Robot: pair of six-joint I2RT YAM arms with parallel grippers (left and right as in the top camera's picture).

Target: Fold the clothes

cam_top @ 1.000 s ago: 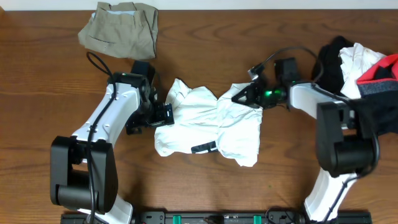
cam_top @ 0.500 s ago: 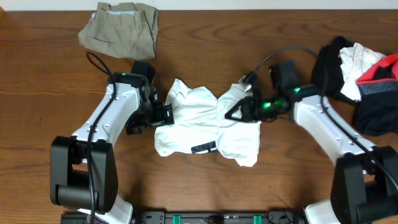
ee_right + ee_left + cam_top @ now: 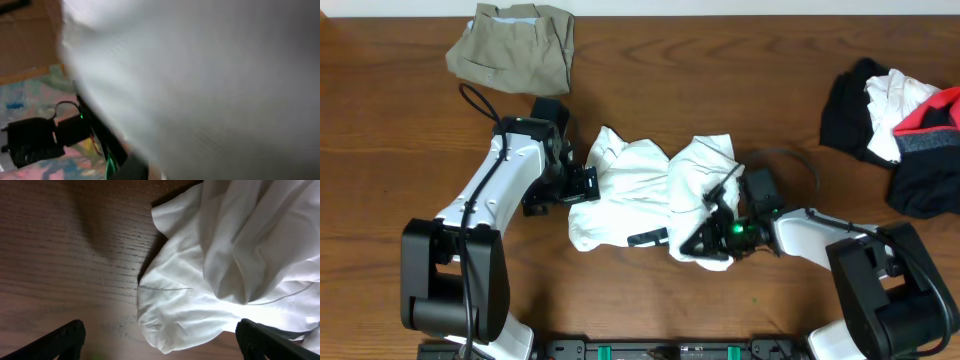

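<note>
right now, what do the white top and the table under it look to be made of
The white top: thin, soft cloth, matte, probably cotton; it creases and bunches. The table: wood or wood-look laminate, brown, low sheen; grain lines run along it.

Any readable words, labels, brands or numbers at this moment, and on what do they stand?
No text can be read in any view.
Black mark on the white top: too small to read, if it bears text at all.
Right wrist view: blurred, nothing legible.
</note>
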